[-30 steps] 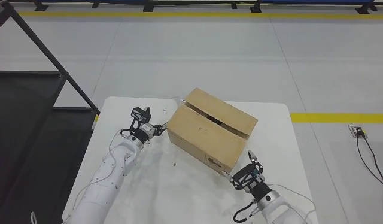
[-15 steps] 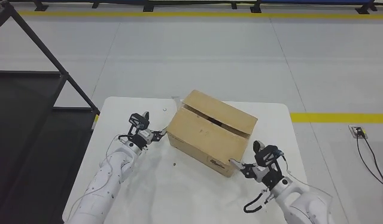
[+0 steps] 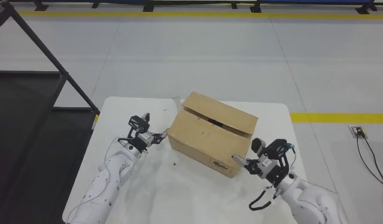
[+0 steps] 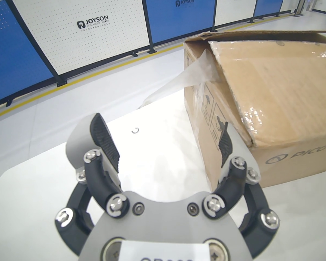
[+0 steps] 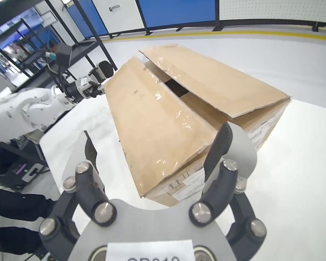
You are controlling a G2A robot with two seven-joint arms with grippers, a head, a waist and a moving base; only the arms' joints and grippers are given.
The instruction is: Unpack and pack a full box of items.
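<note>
At the left pincer (image 4: 160, 129): spread wide, pinching nothing, held just beside one short end of the cardboard box (image 4: 274, 96) — seemingly to get at the loose strip of clear tape (image 4: 195, 74) curling off that upper corner. At the right pincer (image 5: 157, 134): likewise spread and empty, set near the opposite lower corner, probably to brace against sliding. Beyond both: box askew mid-way on the white counter (image 3: 179, 194), judged not yet unpacked, top flaps (image 5: 220, 88) nearly shut with a dark slit between. Counted: two pincers, one box, two top flaps, one tape strip, one small C-shaped ring (image 4: 135, 130) on the counter — perhaps a clip.
</note>
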